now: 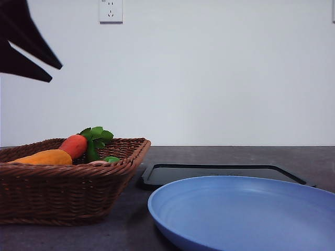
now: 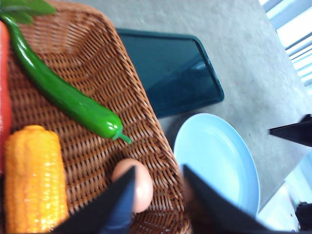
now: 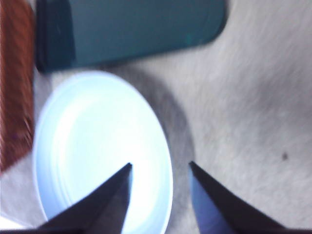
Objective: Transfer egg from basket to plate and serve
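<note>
Brown wicker makes up the basket (image 1: 68, 183), which sits on the grey table (image 1: 230, 154) at the robot's left, just beside the wide blue plate (image 1: 246, 214). Behind the plate lies a flat black tray (image 1: 209, 172), close to the basket's far corner.

From the left wrist camera, the egg (image 2: 139, 180) rests on the basket floor, tucked against the side wall nearest the plate. A long green pepper (image 2: 63, 92) lies slantwise across the weave, its tip near the egg but apart from it. A yellow corn cob (image 2: 34, 180) lies alongside, further in, and a red-orange vegetable (image 1: 73, 146) with green leaves (image 1: 97, 137) sits beyond it.

Over the basket hangs the left gripper (image 2: 158, 204), fingers spread, with one dark finger (image 2: 117, 204) partly covering the egg and the other over the woven rim; whether it touches the egg I cannot tell. The basket wall stands between egg and plate.

Above the plate's edge hovers the right gripper (image 3: 161, 195), jaws apart and gripping nothing.
</note>
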`<move>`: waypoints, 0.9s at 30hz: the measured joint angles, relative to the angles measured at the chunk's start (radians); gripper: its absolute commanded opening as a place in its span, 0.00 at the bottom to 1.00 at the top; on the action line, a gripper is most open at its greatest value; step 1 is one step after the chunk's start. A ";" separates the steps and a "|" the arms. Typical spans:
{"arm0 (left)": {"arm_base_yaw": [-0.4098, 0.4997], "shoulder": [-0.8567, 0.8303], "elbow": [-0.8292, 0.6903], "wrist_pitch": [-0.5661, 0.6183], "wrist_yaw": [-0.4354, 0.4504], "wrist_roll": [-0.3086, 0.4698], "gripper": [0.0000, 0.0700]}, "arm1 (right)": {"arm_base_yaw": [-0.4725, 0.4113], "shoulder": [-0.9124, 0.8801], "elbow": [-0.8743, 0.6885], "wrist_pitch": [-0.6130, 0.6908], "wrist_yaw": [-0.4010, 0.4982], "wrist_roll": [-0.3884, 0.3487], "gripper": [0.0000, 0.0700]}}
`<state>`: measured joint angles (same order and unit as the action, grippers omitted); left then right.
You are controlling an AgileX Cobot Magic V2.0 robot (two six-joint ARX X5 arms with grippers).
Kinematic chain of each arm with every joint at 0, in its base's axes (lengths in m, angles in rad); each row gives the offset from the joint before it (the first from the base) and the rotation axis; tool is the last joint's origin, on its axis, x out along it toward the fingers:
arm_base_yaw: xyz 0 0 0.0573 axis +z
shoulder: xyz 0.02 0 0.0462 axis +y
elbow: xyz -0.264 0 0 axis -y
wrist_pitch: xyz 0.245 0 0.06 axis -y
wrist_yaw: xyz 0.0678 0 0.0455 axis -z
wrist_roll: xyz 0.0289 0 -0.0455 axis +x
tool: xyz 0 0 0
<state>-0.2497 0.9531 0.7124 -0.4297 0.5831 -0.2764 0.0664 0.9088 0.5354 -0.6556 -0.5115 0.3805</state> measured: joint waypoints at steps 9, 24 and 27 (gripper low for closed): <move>-0.005 0.002 0.000 0.000 0.000 -0.026 0.42 | 0.120 0.175 -0.001 0.050 0.089 0.002 0.37; -0.006 0.002 0.000 0.001 0.000 -0.029 0.42 | 0.220 0.372 0.008 0.190 0.069 0.013 0.15; -0.006 0.002 0.000 0.001 0.000 -0.030 0.42 | 0.228 0.375 0.008 0.191 0.071 0.019 0.10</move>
<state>-0.2558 0.9546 0.7124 -0.4290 0.5831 -0.3061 0.2947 1.2835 0.5434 -0.4645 -0.4408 0.3996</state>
